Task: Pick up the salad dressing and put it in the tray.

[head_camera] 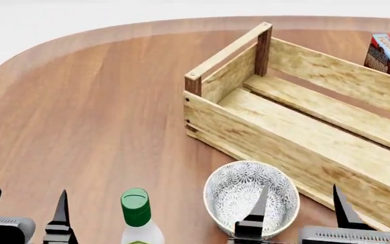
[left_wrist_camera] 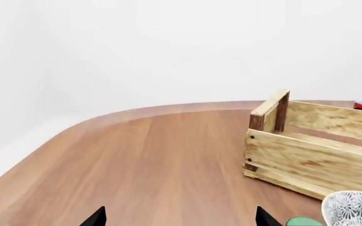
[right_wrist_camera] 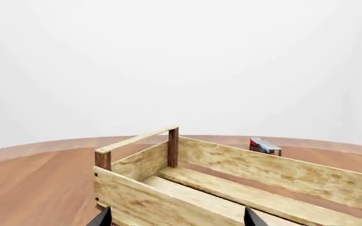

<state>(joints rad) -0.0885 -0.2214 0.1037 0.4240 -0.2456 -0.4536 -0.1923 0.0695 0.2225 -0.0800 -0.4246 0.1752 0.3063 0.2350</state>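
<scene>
Left gripper (head_camera: 24, 201) at 7 o'clock, jaws spread, empty. Dressing (head_camera: 138, 216) upright on table (head_camera: 93, 112) at 6 o'clock, just beside left gripper. Bowl (head_camera: 251, 195) under right gripper (head_camera: 300, 198), jaws spread, empty. Tray (head_camera: 303, 122) at 2 o'clock. Box (head_camera: 387, 54) beyond tray.

The worktop (head_camera: 79, 112) was a broad slab of warm reddish-brown wood with long grain lines and a rounded, curved edge. Beyond that edge lay a plain white surround (left_wrist_camera: 168, 47), blank and featureless, with wall and floor merging without any visible seam. Light was soft and even, throwing only faint shadows on the wood.
</scene>
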